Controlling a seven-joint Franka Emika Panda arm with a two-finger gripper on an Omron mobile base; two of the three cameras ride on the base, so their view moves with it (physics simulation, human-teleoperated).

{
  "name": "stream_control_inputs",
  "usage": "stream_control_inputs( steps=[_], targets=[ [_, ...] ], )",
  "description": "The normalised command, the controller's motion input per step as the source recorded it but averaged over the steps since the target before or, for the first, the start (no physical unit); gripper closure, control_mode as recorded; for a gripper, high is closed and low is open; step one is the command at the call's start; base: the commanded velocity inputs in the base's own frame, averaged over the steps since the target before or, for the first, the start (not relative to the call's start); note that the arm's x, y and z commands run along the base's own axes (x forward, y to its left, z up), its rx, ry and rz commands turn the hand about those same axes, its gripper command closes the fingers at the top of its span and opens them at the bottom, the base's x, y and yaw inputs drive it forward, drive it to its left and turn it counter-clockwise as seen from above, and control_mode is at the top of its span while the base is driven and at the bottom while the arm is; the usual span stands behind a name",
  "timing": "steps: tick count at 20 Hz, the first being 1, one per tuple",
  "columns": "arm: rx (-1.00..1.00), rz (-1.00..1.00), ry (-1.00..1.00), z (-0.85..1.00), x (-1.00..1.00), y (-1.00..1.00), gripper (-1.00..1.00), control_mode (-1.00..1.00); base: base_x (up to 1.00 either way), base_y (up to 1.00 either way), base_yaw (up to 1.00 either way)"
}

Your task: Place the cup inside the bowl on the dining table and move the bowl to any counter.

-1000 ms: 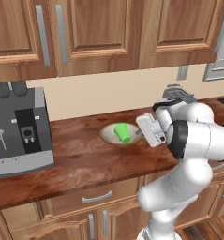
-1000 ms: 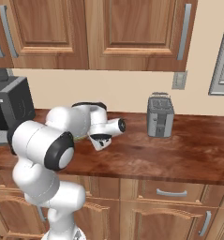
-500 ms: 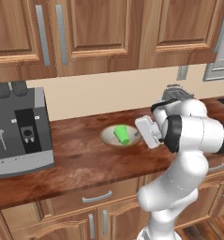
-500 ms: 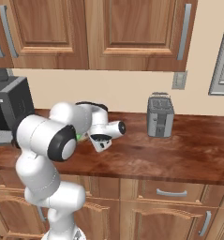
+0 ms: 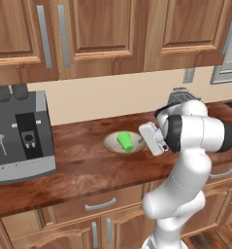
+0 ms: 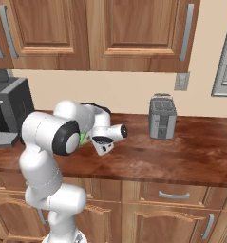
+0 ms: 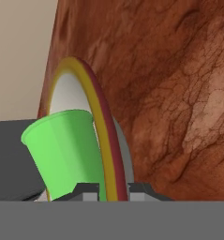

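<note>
- Now the cup (image 5: 125, 141), small and bright green, lies tipped inside the bowl (image 5: 113, 144), with its wider mouth toward the wall and its narrower base toward the front edge.
- Seen from the left base view, the bowl is shallow and cream with a tan rim, and it sits on the reddish-brown worktop (image 5: 78, 172) roughly midway between the wall and the front edge.
- From the hand view, the bowl's rim (image 7: 100, 126) runs as a yellow and dark red band straight down between the two dark fingers (image 7: 87, 190), one tip on the inner side of the rim by the cup (image 7: 66, 150) and the other on the outer side.
- So the fingers are clamped on the bowl's rim at its right-hand edge, with only a narrow gap between them.
- Beyond the rim in that view, the worktop (image 7: 179, 93) shows as mottled brown wood.
- Left of the bowl, a grey and black coffee machine (image 5: 21, 136) stands on the worktop, well apart from the bowl.
- Over in the right base view, a grey toaster (image 6: 162, 117) stands near the wall to the right of the arm, with a wall socket (image 6: 182, 81) above it.
- Wooden upper cabinets (image 6: 134, 33) with silver bar handles hang above the worktop, and drawers (image 5: 98, 206) sit below it.
</note>
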Motion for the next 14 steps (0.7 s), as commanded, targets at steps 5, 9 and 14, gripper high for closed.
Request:
stream_control_inputs(
  steps=[5,9,14],
  targets=[
    [0.0,0.0,0.0,-0.19,0.12,0.0,1.0,-1.0,0.0,0.0,0.0],
    [0.0,0.0,0.0,-0.18,0.1,0.0,1.0,-1.0,0.0,0.0,0.0],
    [0.0,0.0,0.0,-0.14,0.1,0.0,1.0,-1.0,0.0,0.0,0.0]
  ],
)
